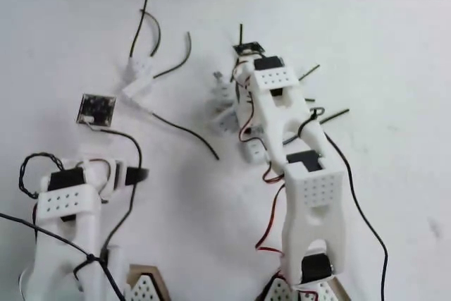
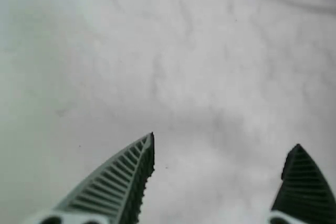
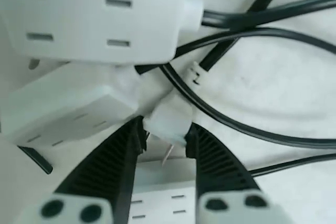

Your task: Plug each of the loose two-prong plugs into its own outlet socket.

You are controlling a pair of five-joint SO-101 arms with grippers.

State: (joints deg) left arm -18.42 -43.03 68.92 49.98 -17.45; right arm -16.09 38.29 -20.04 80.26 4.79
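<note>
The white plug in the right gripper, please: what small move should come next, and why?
Probably ease the right gripper down and line the prongs up with the slots of the outlet block beneath. The gripper is shut on the white plug; its prongs are bare and seem to point at that block, not yet in any slot.

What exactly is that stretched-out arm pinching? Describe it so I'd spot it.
On the white table, follow the right arm out to its black ribbed gripper. Clamped in it is a small white two-prong plug. Unlike the flat white outlet blocks around it, which show slots, it has bare metal prongs sticking out.
</note>
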